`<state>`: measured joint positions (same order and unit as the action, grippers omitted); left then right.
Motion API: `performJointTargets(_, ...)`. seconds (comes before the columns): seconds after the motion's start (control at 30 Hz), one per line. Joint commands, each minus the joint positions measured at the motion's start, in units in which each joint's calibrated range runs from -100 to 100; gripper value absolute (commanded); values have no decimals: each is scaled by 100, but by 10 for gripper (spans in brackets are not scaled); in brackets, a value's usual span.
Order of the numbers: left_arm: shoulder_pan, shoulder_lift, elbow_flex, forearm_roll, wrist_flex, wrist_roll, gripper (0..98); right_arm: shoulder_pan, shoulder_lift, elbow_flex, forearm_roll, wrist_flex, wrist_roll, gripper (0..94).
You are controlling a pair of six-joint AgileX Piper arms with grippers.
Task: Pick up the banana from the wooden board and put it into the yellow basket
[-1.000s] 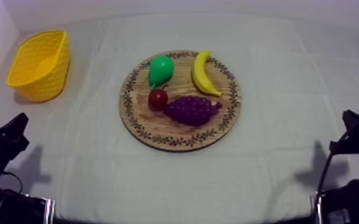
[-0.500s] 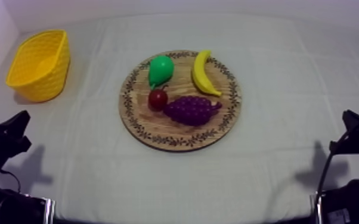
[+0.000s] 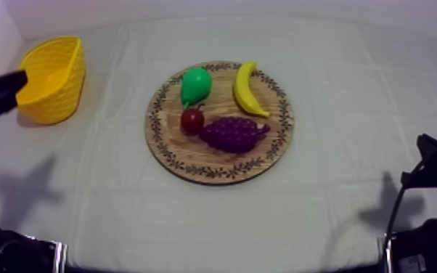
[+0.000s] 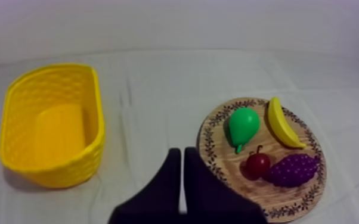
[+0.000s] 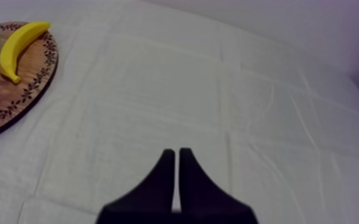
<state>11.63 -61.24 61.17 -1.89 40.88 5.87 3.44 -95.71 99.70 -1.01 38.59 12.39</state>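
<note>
The yellow banana [image 3: 247, 88] lies on the far right part of the round wooden board [image 3: 192, 163], beside a green pear [image 3: 194, 85], a small red fruit [image 3: 192, 120] and purple grapes [image 3: 232, 134]. The yellow basket [image 3: 49, 78] stands at the far left. My left gripper [image 3: 19, 78] hangs raised at the left edge next to the basket, shut on nothing; its fingers [image 4: 180, 156] form a narrow wedge between basket [image 4: 53, 131] and board [image 4: 212, 155], with the banana [image 4: 282, 122] beyond. My right gripper [image 5: 174, 155] is shut over bare cloth, right of the banana [image 5: 18, 45].
My right arm [image 3: 432, 170] rests low at the right edge. Grey-white cloth [image 3: 352, 94] covers the table, with free room around the board and between board and basket. A pale wall rises behind the table's far edge.
My left arm has risen from its low rest at the left edge and its gripper now sits up beside the basket. The right arm and the fruit have stayed put.
</note>
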Motion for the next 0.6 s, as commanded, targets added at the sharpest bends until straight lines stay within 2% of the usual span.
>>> performJointTargets(0.0, 32, 1027, -1458, 7, 369, -18, 13, 1, 4, -3, 1, -4, -1, 6)
performJointTargets(0.23, 293, 2542, -2842, 0, 633, -4, 17, 1, 4, -3, 1, -4, -1, 6)
performJointTargets(0.37, 589, 3384, -3604, -153, 775, 150, 16, 1, 4, -3, 1, -4, -1, 6)
performJointTargets(0.57, 1089, 4726, -4813, -392, 1196, 567, 16, 1, 4, -3, 1, -4, -1, 6)
